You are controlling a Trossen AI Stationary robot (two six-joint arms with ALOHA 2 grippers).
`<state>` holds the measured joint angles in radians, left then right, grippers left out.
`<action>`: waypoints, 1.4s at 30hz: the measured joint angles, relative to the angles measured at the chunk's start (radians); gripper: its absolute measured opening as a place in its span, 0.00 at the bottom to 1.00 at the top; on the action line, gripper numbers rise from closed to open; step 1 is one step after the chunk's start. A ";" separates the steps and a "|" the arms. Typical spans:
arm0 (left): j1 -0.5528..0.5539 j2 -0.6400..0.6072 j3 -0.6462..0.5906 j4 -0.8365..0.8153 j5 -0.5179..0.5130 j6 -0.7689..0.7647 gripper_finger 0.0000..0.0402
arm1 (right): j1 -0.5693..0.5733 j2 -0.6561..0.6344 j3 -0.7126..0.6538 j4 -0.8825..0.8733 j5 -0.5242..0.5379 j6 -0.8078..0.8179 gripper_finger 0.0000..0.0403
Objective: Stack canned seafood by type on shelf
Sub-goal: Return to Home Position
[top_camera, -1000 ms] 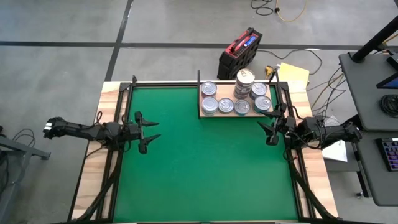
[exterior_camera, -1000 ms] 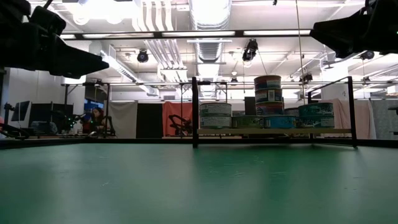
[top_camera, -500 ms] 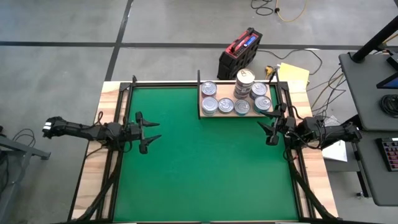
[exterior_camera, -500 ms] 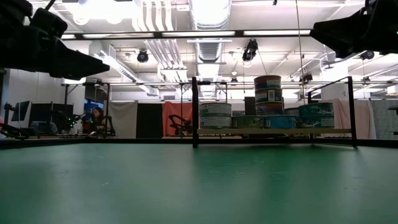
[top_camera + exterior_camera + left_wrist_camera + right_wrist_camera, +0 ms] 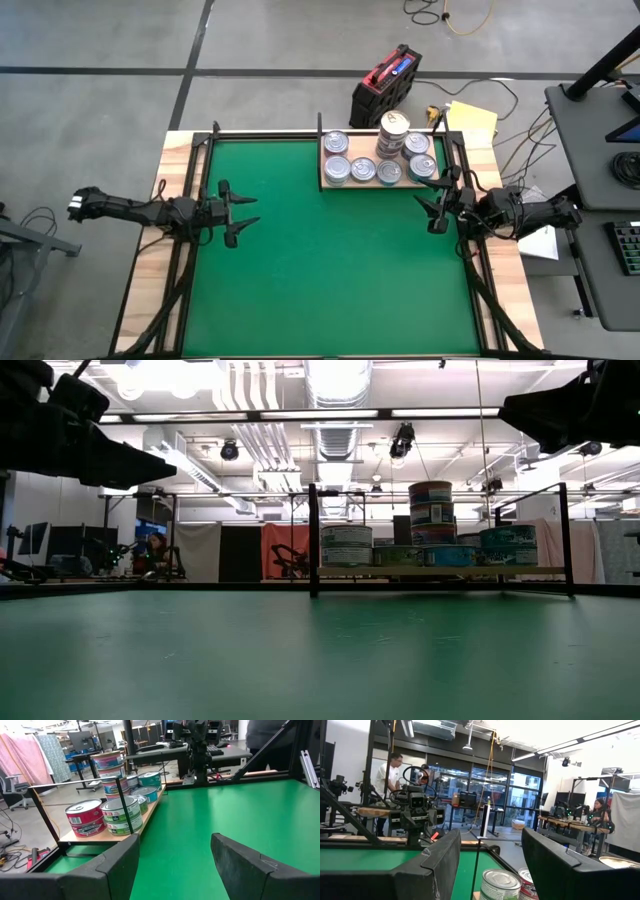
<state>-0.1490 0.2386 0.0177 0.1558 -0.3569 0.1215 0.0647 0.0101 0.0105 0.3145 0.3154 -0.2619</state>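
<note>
The canned seafood (image 5: 363,169) stands on the shelf (image 5: 325,184), a pale wooden board at the green mat's far right. Several tins sit in rows, and a tall stack (image 5: 394,133) rises among them; the low view shows this stack (image 5: 430,512) above the single tins. In the left wrist view the tins (image 5: 120,809) line the shelf's edge (image 5: 85,839). My left gripper (image 5: 250,209) hovers open at the mat's left side, pointing right. My right gripper (image 5: 428,203) hovers open at the mat's right side, just near of the shelf, with tins (image 5: 500,884) below its fingers.
A black frame post (image 5: 313,540) stands at the shelf's left end. The green mat (image 5: 320,270) lies bare between the two grippers. A red and black case (image 5: 385,85) and yellow paper (image 5: 472,122) lie on the floor beyond the table. People stand in the room behind.
</note>
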 joint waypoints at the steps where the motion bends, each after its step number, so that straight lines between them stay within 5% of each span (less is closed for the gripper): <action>1: 0.000 0.002 0.000 0.000 0.000 0.000 0.57 | 0.000 0.000 0.000 0.000 0.000 0.000 0.50; 42: 0.000 0.006 0.000 0.000 0.000 0.000 0.57 | 0.000 0.000 0.000 0.000 0.000 0.000 0.50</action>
<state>-0.1490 0.2447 0.0177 0.1560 -0.3567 0.1215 0.0650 0.0101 0.0105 0.3145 0.3153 -0.2619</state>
